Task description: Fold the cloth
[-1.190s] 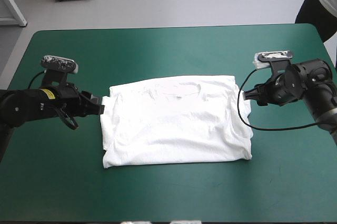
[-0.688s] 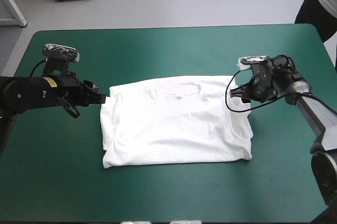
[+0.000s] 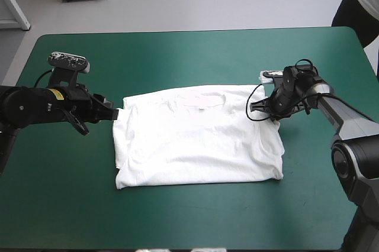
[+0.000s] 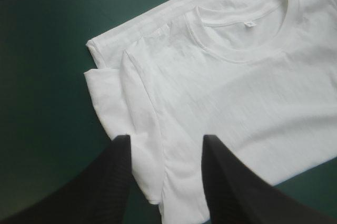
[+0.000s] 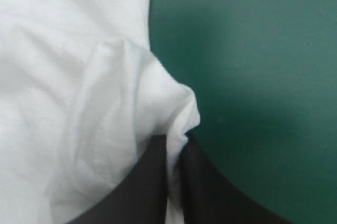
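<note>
We see the T-shirt spread flat at the middle of the high view, on the teal-green cover. Its long axis runs from frame left to frame right. The collar lies along the edge nearer the top of the frame, so the neck points to the table's far side. The sides look turned in, giving a rough rectangle with a straight lower edge.

The left gripper sits at the shirt's upper-left corner. In its own wrist view the left gripper has its black fingers spread apart. We make out a turned-in layer of the T-shirt lying between them, and the collar ahead with a small label inside it.

The right gripper is at the shirt's upper-right corner. Its wrist view shows the right gripper all but pressed together, pinching a raised pucker of the T-shirt. Bare cover lies just beside that pucker.
</note>
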